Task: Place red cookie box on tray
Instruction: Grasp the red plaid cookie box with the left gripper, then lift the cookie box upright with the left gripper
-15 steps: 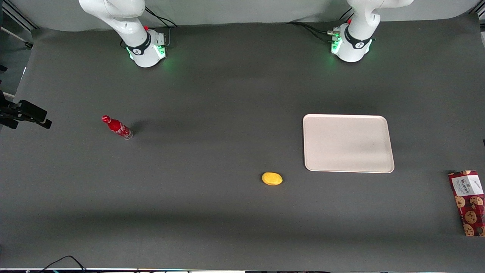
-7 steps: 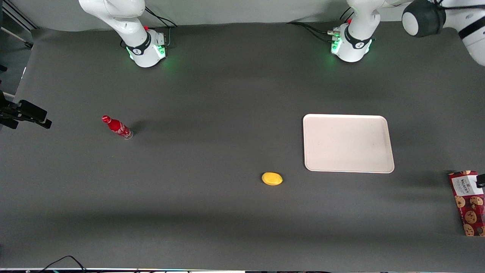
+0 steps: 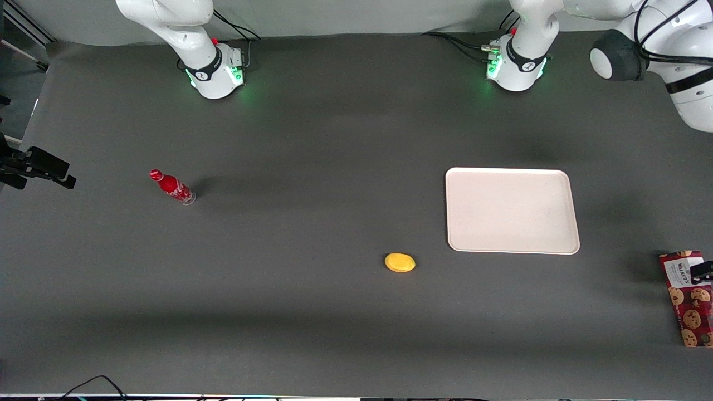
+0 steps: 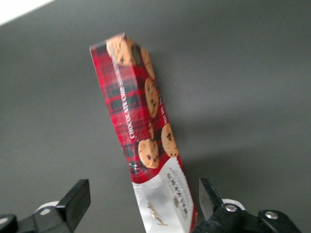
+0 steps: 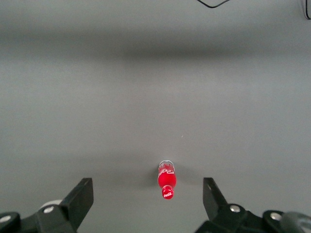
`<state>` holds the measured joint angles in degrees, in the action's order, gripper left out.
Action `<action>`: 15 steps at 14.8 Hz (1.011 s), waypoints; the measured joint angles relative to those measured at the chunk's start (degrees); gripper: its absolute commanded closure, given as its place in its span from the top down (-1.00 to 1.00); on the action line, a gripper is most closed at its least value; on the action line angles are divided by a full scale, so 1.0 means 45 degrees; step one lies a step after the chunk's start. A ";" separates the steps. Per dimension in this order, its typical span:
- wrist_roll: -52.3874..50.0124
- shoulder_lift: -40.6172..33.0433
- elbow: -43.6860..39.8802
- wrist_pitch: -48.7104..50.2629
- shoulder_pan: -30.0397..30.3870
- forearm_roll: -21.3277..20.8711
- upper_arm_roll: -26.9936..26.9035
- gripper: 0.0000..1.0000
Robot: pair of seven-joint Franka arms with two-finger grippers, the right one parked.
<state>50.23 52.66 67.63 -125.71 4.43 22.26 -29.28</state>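
Observation:
The red cookie box (image 3: 692, 303) lies flat on the dark table at the working arm's end, nearer the front camera than the tray (image 3: 511, 210), with its white label end toward the tray. The tray is bare. My left gripper (image 3: 701, 271) hovers over the box's label end, only a dark finger showing at the frame's edge. In the left wrist view the gripper (image 4: 143, 192) is open, its two fingers straddling the white label end of the box (image 4: 141, 126) without touching it.
A yellow oval object (image 3: 400, 262) lies on the table beside the tray, toward the parked arm's end. A small red bottle (image 3: 172, 187) stands toward the parked arm's end; it also shows in the right wrist view (image 5: 166, 178). The table's edge is close to the box.
The left arm has swung into the front view and its gripper has come over the label end of the box. The box, tray and other objects have not moved.

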 measured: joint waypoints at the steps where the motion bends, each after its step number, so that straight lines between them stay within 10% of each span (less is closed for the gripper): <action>1: 0.0227 0.0221 -0.0002 -0.0197 0.0106 0.0093 -0.0002 1.00; 3: 0.0661 0.0608 -0.0004 -0.0647 0.0224 0.0536 -0.0010 1.00; 4: 0.0861 0.0805 -0.0004 -0.0862 0.0239 0.0887 -0.0011 0.67; 6: 0.1023 0.1177 0.0000 -0.1177 0.0243 0.1477 -0.0013 -0.69; 7: 0.1043 0.1326 0.0001 -0.1306 0.0246 0.1848 -0.0016 -1.00; 15: 0.0944 0.1604 -0.0310 -0.0530 0.0165 0.2751 -0.0383 -1.00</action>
<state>54.48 59.88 66.24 -128.09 5.17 34.64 -31.00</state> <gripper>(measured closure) 0.815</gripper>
